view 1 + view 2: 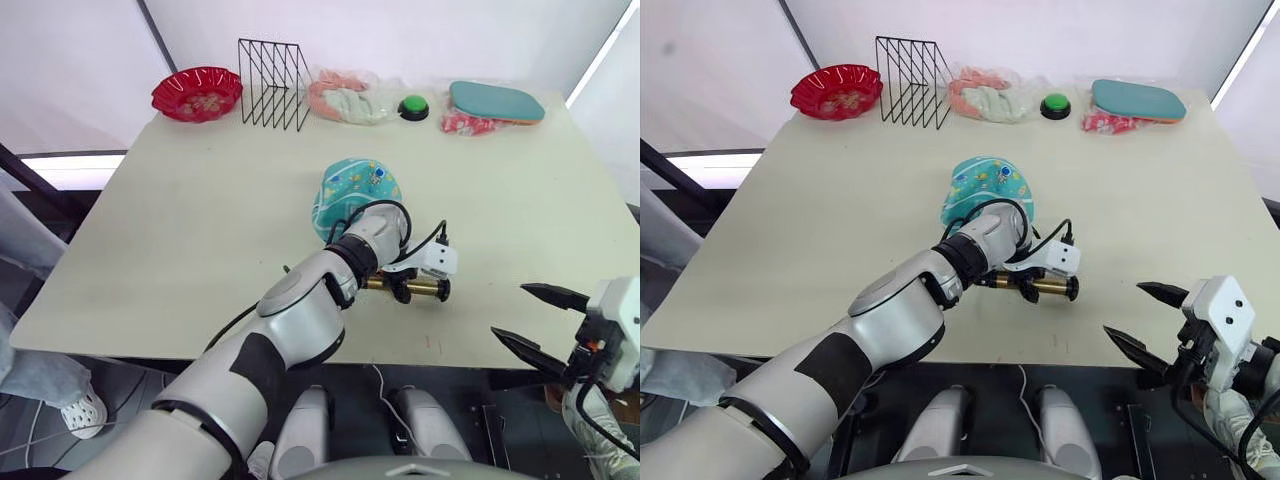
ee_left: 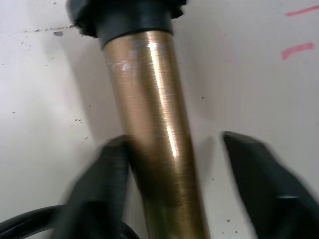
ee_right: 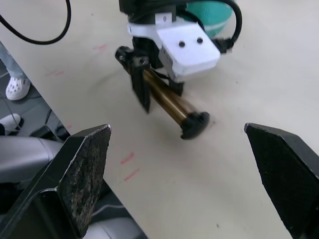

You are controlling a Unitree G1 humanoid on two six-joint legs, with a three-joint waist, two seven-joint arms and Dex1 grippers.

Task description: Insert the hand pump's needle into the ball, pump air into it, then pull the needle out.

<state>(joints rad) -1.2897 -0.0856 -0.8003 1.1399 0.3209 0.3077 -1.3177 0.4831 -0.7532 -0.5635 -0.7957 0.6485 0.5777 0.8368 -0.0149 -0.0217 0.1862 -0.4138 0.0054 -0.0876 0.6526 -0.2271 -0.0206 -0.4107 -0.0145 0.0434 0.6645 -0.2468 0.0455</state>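
The left gripper [image 3: 159, 94] has its fingers spread to either side of the hand pump [image 2: 159, 149], one finger against the bronze barrel and the other apart from it, so no firm grasp is made yet. The pump lies flat on the table [image 1: 180, 230], just beside the ball [image 1: 355, 192] on the robot's side. The ball looks dented and soft. The right gripper [image 1: 528, 318] hangs spread and empty, well apart from the ball. Inserting, pumping and withdrawing all appear still to do.
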